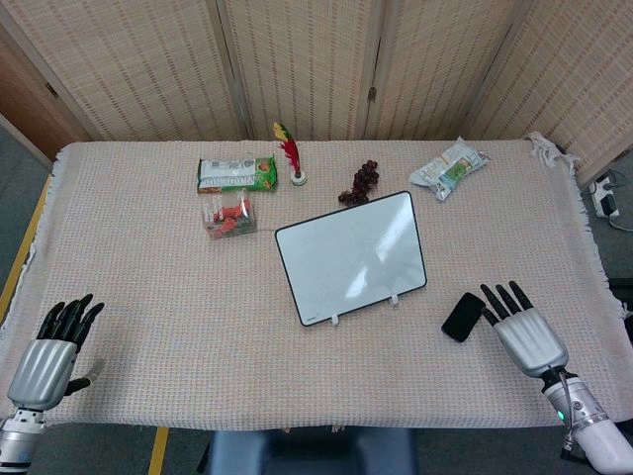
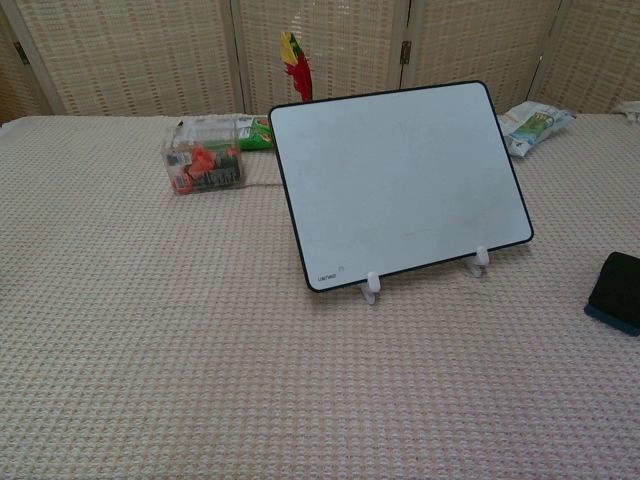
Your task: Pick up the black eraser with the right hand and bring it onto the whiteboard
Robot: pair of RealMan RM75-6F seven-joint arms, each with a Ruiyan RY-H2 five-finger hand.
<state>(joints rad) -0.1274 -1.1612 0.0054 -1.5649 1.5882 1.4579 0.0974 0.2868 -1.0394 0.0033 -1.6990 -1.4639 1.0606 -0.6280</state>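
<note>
The black eraser point(image 1: 462, 316) lies flat on the cloth to the right of the whiteboard point(image 1: 351, 256); in the chest view the eraser point(image 2: 616, 290) sits at the right edge and the whiteboard point(image 2: 400, 180) leans back on two small white feet. My right hand point(image 1: 524, 332) is open with fingers spread, its fingertips just right of the eraser and not touching it. My left hand point(image 1: 54, 351) is open near the front left of the table, holding nothing. Neither hand appears in the chest view.
Along the back of the table are a green snack packet point(image 1: 235, 173), a clear box of red items point(image 1: 228, 215), a red-and-yellow feathered shuttlecock point(image 1: 291, 154), dark grapes point(image 1: 360, 183) and a white-and-green bag point(image 1: 449, 166). Folding screens stand behind the table.
</note>
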